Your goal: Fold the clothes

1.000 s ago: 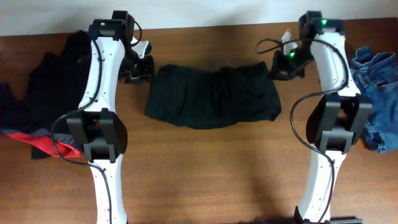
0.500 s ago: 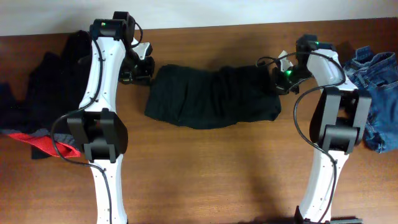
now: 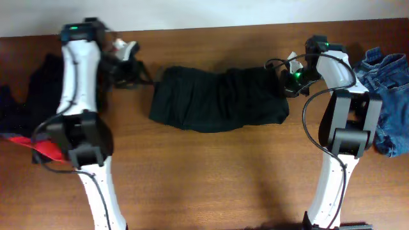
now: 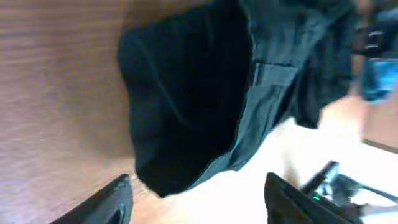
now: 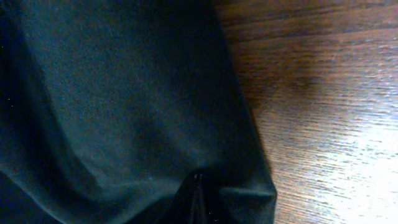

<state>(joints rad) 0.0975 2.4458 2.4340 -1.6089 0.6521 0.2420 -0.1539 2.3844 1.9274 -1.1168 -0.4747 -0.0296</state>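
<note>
The black trousers (image 3: pixel 217 99), soft, limp and light, lie bunched on the bench (image 3: pixel 211 172) between the two grippers. The right gripper (image 5: pixel 196 190) is pinched shut on their near corner. The left gripper (image 4: pixel 198 186) stands open and empty, with the other end just ahead of it. A corner there looks the best hold, since the middle would sag. The wood is smooth, so cloth should slide. Jeans (image 3: pixel 390 102) lie outside the right gripper.

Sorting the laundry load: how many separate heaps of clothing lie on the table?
3: a black garment at centre, blue denim jeans at the right edge, and a dark heap with a red-and-grey edge at the left, possibly hiding several garments.
</note>
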